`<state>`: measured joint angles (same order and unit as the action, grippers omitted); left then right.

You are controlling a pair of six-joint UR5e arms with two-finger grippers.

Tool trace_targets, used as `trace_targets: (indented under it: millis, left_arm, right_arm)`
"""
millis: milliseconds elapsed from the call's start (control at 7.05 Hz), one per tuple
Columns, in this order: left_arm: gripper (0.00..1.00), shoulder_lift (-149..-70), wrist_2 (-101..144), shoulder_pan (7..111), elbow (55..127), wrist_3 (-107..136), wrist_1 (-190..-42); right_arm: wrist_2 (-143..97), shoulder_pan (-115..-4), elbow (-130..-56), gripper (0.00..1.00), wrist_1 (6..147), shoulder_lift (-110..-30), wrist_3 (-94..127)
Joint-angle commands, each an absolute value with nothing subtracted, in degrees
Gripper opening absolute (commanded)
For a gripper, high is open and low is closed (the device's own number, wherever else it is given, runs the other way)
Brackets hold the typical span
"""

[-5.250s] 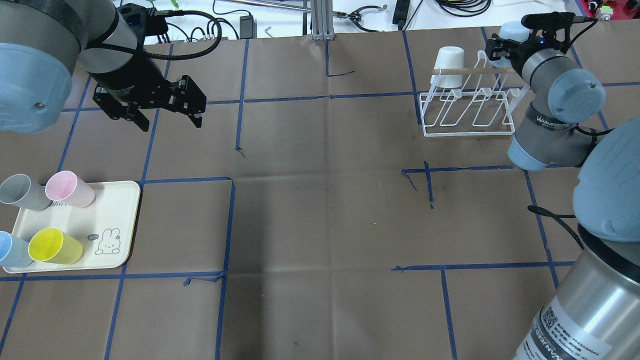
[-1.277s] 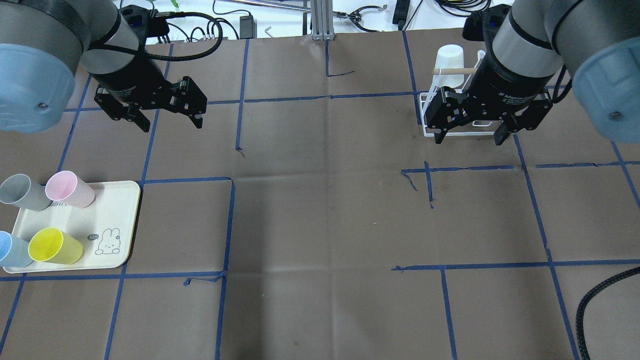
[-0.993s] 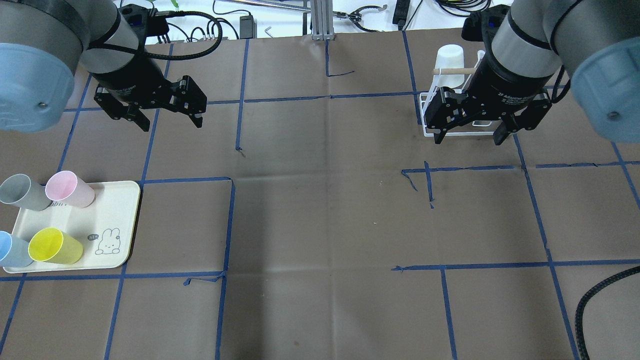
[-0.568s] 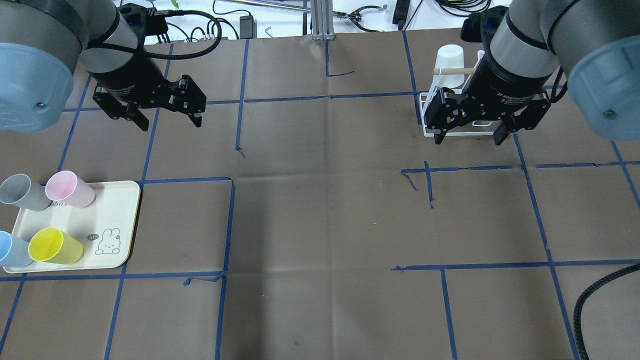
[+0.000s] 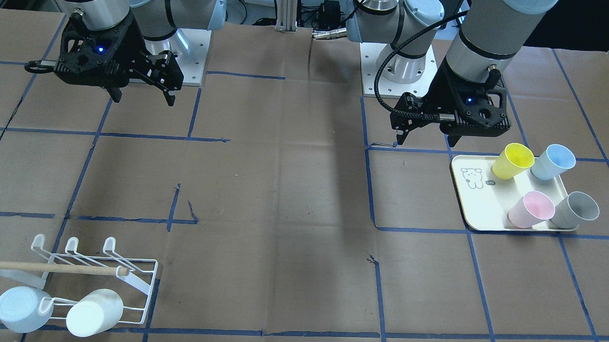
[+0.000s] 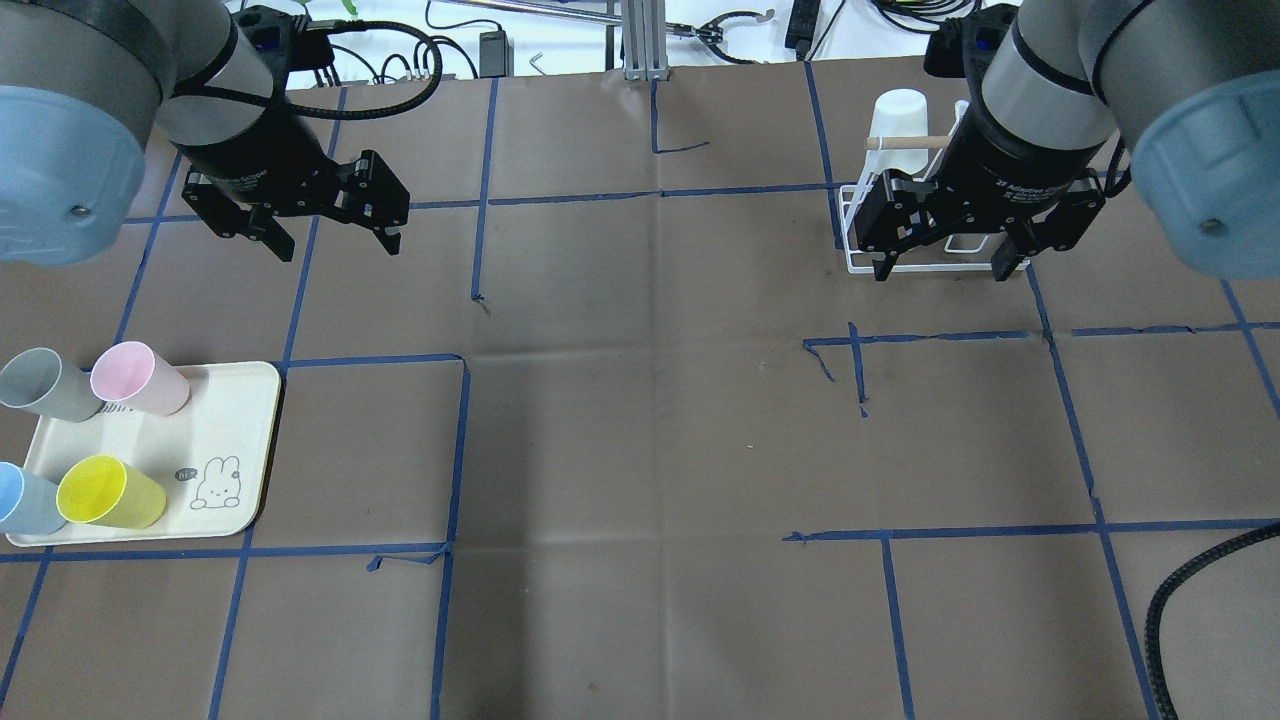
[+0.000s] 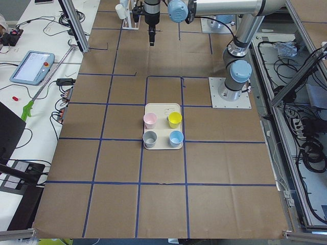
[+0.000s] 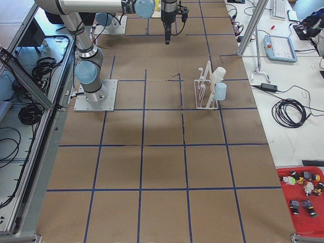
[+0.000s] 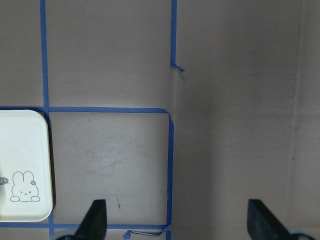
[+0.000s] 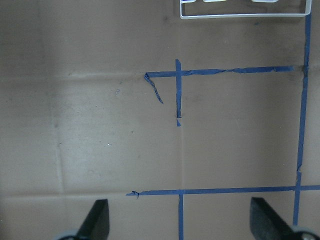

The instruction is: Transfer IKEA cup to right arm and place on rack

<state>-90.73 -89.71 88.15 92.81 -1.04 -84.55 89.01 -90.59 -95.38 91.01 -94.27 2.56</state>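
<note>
Four cups stand mouth-up on the tray (image 6: 215, 400), down at 8 o'clock of the overhead view: the yellow cup (image 6: 108, 492), the pink cup (image 6: 140, 378), the grey cup (image 6: 45, 384) and the blue cup (image 6: 22, 500), that last one clipped by the frame's edge. Nothing grips any of them. The left gripper (image 6: 338, 247) hovers at 10 o'clock over the table (image 6: 650, 420), well apart from the tray, fingers spread wide and empty. Its wrist camera catches only the tray's corner with the rabbit drawing (image 9: 24, 186); the cups fall outside that frame. Over at 1 o'clock sits the rack (image 6: 846, 230), and the right gripper (image 6: 941, 270) hangs above its near edge, fingers wide apart with nothing between them. The right arm (image 6: 1040, 90) blocks much of the rack from above. The white cup (image 6: 898, 115) shows at the rack's 11 o'clock corner behind the dowel (image 6: 905, 143), but its neighbour is hidden there. The front-facing view fills that in: a pale blue cup (image 5: 22, 309) sits just beside the white one, both upended on prongs in the row farthest from the robot. The right wrist camera gets only the rack's base wire at 12 o'clock, cut by the frame. In the side views both grippers are too small to read.
</note>
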Motion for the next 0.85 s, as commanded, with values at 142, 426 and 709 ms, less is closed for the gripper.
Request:
trace_targets:
  millis: [142,426,709]
  left_arm:
    - [0.99,-90.9,-89.8,88.2,92.8,-4.8,-84.9]
    - [0.99,-90.9,-89.7,88.2,92.6,-4.7,-84.8]
    - [0.99,-90.9,-89.7,88.2,92.7,-4.7,-84.8]
  right_arm:
    - [89.8,-90.6,-95.4,1.00,91.1,-94.2,2.6]
    - [89.8,-90.6,-95.3,1.00,91.1,-94.2,2.6]
    - [89.7,-90.6,-95.3,1.00,91.1,-94.2,2.7]
